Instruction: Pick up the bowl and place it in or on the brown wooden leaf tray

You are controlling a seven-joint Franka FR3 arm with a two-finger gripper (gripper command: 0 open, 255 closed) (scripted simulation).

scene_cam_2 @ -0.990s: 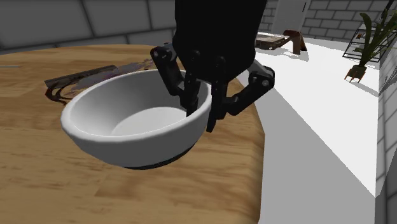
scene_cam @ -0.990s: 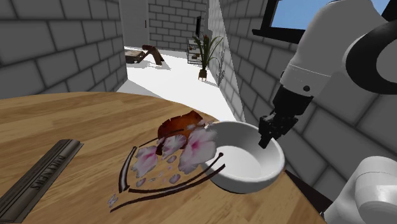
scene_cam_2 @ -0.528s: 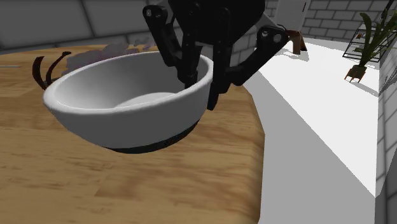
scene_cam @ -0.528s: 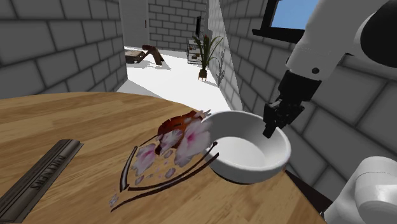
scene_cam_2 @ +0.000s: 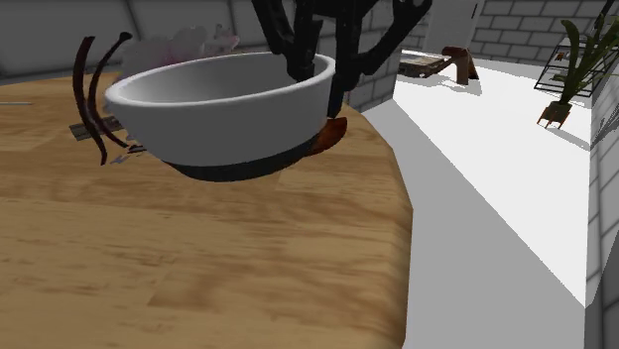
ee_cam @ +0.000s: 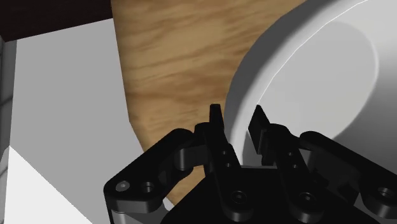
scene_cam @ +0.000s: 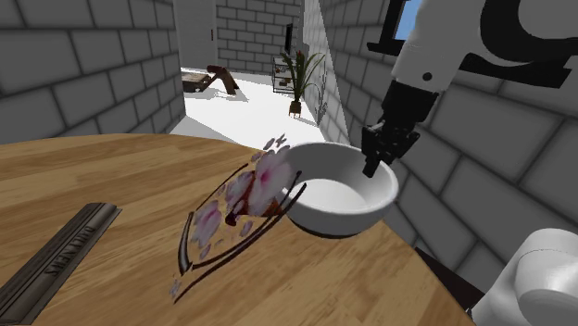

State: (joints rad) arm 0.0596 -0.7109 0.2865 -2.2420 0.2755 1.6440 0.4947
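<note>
Gripper (ee_cam: 236, 118) is clamping white bowl (scene_cam: 338, 190) by its right rim, one finger in, one out; bowl is hanging just above wooden table (scene_cam: 93, 176), touching leaf tray (scene_cam: 227, 218) at left; prob. stiff, smooth, slippery.

A home: grey brick walls (scene_cam: 74, 65), wooden table (scene_cam: 111, 176), potted plant (scene_cam: 298, 79), lounge chair (scene_cam: 211, 80) beyond.

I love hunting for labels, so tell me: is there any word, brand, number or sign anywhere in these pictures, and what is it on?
Dark grey bar on the wooden table: raised lettering along its length, too blurred to read.
White bowl gripped by the claw: no text on it.
No other words, numbers or signs can be seen.
</note>
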